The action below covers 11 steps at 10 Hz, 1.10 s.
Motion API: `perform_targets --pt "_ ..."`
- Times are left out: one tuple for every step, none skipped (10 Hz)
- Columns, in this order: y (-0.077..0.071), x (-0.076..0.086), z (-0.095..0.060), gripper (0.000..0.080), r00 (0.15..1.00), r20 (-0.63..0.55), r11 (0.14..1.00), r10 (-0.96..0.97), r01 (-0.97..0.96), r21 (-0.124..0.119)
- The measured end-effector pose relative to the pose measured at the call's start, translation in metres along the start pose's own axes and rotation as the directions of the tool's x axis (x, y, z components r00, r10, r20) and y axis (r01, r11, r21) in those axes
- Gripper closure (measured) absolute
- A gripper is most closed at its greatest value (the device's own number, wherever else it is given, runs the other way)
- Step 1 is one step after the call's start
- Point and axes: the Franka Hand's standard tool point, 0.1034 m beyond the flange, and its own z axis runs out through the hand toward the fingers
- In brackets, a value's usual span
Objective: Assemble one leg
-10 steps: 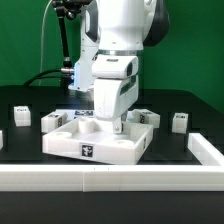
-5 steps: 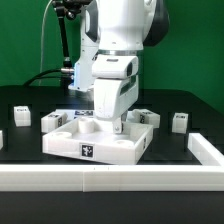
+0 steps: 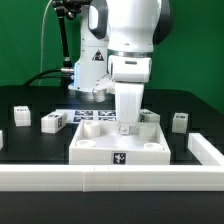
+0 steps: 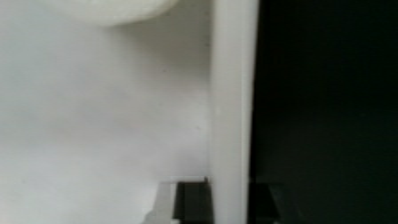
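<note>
The wide white square panel (image 3: 100, 148) with corner sockets lies on the black table, a tag on its front face. My gripper (image 3: 125, 128) reaches down onto the panel's far edge near its middle. In the wrist view my gripper (image 4: 226, 203) has its dark fingers (image 4: 191, 203) on either side of the panel's thin edge wall (image 4: 231, 100), shut on it. Small white legs with tags stand apart from the panel: two at the exterior view's left (image 3: 22, 115) (image 3: 52, 121) and one at its right (image 3: 180, 121).
The marker board (image 3: 95, 116) lies behind the panel. A white rail (image 3: 100, 181) runs along the table's front and turns back at the exterior view's right (image 3: 205, 149). Another small white block (image 3: 151, 117) sits just behind the panel's right corner.
My arm has moved to the exterior view's right and the white panel has slid right with it, a little nearer the front rail. The legs have not moved.
</note>
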Motion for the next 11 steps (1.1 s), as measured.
perform_targets --pt "0.000 0.000 0.000 0.0741 1.000 0.000 1.000 0.001 -0.001 0.000" --pt "0.000 0.000 0.000 0.0741 1.000 0.000 1.000 0.001 -0.001 0.001" --pt "0.000 0.000 0.000 0.0741 1.000 0.000 1.000 0.001 -0.001 0.001" --pt "0.000 0.000 0.000 0.0741 1.000 0.001 1.000 -0.003 0.003 0.001" --pt "0.010 0.004 0.000 0.0741 0.998 0.004 0.998 -0.059 0.059 0.001" --pt "0.020 0.012 0.000 0.0741 0.997 0.000 0.997 -0.074 0.074 -0.012" --pt "0.027 0.020 -0.001 0.0741 0.996 -0.004 0.996 -0.087 0.087 -0.020" --pt "0.036 0.030 -0.001 0.0741 0.995 -0.008 0.995 -0.100 0.100 -0.027" --pt "0.040 0.036 -0.001 0.0741 0.994 -0.011 0.994 -0.108 0.108 -0.033" --pt "0.045 0.043 -0.002 0.0741 0.993 -0.014 0.992 -0.117 0.116 -0.041" --pt "0.048 0.050 -0.002 0.0741 0.992 -0.016 0.991 -0.124 0.123 -0.047"
